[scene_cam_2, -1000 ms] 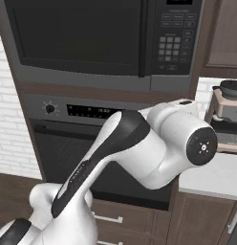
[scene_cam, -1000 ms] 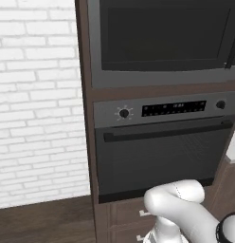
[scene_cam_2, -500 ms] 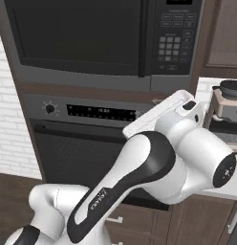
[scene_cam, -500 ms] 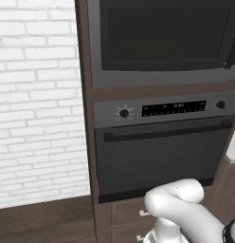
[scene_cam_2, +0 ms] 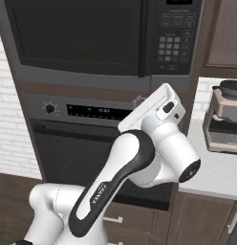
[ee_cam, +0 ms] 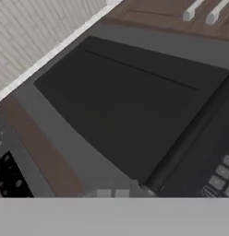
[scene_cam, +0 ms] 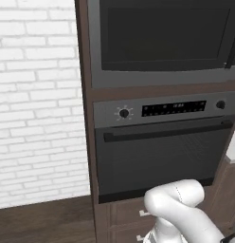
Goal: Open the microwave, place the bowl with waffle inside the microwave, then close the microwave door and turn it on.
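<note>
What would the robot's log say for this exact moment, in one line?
phase: reaching up | microwave door: closed | handle: untouched | oven: closed below | gripper: empty

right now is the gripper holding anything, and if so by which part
It is holding nothing. The fingertips just show at the bottom of the hand view, which looks at the shut microwave door and its dark handle; nothing appears grasped.
</note>
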You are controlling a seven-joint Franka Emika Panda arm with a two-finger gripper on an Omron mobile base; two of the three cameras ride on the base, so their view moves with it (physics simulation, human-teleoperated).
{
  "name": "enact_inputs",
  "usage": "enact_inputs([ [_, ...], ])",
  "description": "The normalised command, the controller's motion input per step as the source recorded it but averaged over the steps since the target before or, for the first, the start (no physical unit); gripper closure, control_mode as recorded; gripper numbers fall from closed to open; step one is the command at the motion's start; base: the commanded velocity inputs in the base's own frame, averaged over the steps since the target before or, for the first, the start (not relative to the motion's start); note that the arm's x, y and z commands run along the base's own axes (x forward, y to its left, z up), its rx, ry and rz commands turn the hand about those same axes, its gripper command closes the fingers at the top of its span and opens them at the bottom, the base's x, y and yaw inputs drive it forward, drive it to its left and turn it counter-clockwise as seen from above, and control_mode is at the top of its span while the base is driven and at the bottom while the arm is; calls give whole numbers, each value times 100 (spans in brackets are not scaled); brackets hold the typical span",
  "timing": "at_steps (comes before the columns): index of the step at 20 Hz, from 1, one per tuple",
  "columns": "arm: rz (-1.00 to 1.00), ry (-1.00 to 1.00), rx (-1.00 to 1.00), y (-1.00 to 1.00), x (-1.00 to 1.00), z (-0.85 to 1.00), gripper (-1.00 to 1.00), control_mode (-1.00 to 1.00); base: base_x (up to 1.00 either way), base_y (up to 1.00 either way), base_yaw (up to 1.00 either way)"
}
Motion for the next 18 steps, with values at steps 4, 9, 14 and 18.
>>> enact_inputs([
  [4, 0, -11, -8, -15, 63, 14, 100, -100, 0, 0, 0],
  [9, 13, -19, -10, -56, 11, 7, 100, -100, 0, 0, 0],
  [14, 19, -18, -11, -65, 9, 1, 100, -100, 0, 0, 0],
  [18, 6, -7, -19, -18, 65, 0, 100, -100, 0, 0, 0],
])
